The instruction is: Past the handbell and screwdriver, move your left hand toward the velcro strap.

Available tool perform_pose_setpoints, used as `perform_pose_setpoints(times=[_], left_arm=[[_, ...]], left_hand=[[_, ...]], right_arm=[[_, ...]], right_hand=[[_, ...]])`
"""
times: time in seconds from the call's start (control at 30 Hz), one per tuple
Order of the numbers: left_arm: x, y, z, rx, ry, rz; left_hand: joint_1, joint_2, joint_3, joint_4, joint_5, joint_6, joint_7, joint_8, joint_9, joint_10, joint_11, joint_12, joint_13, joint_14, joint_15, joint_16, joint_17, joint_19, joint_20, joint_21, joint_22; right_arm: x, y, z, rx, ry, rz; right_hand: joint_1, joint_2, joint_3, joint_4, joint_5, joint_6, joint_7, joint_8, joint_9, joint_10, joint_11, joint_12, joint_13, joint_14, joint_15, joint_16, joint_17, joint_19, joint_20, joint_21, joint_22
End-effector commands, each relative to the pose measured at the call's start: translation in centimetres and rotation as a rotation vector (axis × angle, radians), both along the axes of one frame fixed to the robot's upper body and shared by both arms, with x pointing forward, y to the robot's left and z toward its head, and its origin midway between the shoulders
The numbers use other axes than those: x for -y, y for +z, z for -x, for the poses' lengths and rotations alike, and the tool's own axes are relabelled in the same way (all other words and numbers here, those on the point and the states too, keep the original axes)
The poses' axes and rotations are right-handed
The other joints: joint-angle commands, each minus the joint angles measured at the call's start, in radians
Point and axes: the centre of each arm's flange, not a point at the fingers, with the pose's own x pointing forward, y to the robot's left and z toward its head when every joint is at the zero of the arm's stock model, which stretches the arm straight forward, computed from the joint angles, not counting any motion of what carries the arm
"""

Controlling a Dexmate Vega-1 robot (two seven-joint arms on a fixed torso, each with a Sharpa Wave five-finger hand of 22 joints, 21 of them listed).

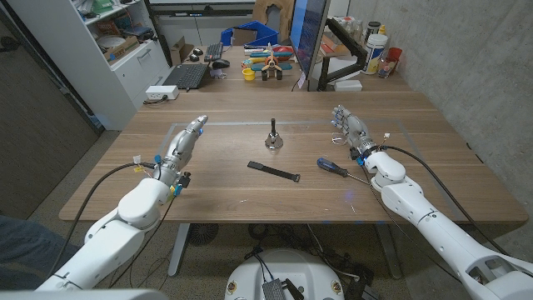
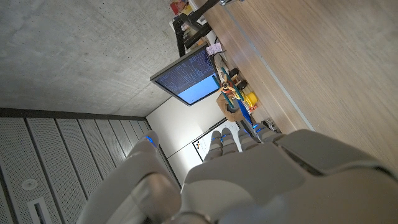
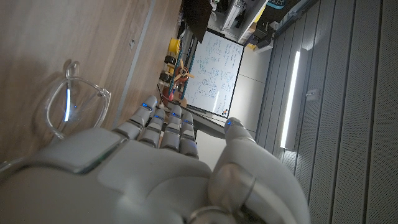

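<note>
Wooden table [image 1: 250, 196] seen from the head view, with both arms entering from the near corners. We see the left robot hand [image 1: 185, 142] at the table's left side, fingers extended and pointing away from the robot, holding nothing. The right robot hand [image 1: 351, 129] stands at the right side, likewise with fingers extended and nothing in its hold; the right wrist view shows its fingers [image 3: 163, 127] lying side by side, thumb set apart.

The velcro strap [image 1: 273, 171], a dark narrow strip, lies flat near the table's middle, well to the right of the left robot hand. Beyond it stands the handbell [image 1: 273, 139], upright with its handle up. The screwdriver [image 1: 336, 167], with a blue handle, lies to the right of the strap, near the right robot hand's wrist.

In the right wrist view we note a pair of clear glasses [image 3: 71, 102] on the table just beside the fingers. At the far edge we see a laptop [image 1: 186, 76] and a monitor [image 1: 310, 37]; the left wrist view shows the same monitor's lit screen beyond the fingers.
</note>
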Motion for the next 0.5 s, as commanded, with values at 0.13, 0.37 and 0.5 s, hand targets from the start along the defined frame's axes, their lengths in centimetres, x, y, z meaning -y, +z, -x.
perform_pose_setpoints(times=[0.13,0.37,0.5], left_arm=[[0.3,-0.5,2.3,-0.014,0.061,-0.02],[0.2,-0.7,3.1,-0.021,0.096,-0.031],[0.1,-0.8,3.6,-0.022,0.112,-0.034]], left_hand=[[0.016,0.0,0.001,-0.01,0.003,0.009,-0.002,0.008,0.005,0.008,0.002,0.004,0.003,0.01,0.0,0.004,0.005,-0.052,0.008,-0.006,0.002],[0.02,0.001,0.001,-0.012,0.003,0.011,-0.003,0.008,0.005,0.01,0.002,0.004,0.003,0.014,-0.001,0.005,0.004,-0.051,0.009,-0.007,0.002],[0.023,0.002,0.002,-0.014,0.003,0.013,-0.004,0.009,0.005,0.012,0.001,0.004,0.003,0.015,-0.001,0.005,0.004,-0.05,0.009,-0.008,0.002]], right_arm=[[0.1,0.0,-0.2,0.0,0.012,0.004],[0.1,0.2,-0.3,0.002,0.01,0.01],[0.2,0.4,-0.3,0.003,0.009,0.012]], right_hand=[[0.001,0.0,-0.002,-0.007,0.005,0.005,0.0,-0.002,0.005,0.008,-0.001,0.001,0.002,0.007,0.002,-0.004,0.001,0.011,-0.007,-0.004,0.004],[0.001,0.001,-0.002,-0.007,0.005,0.006,-0.001,-0.002,0.005,0.009,-0.002,0.001,0.002,0.008,0.002,-0.004,0.001,0.012,-0.008,-0.006,0.004],[0.001,0.001,-0.002,-0.007,0.005,0.006,-0.001,-0.002,0.005,0.008,-0.002,0.0,0.002,0.008,0.001,-0.004,0.001,0.013,-0.008,-0.008,0.004]])
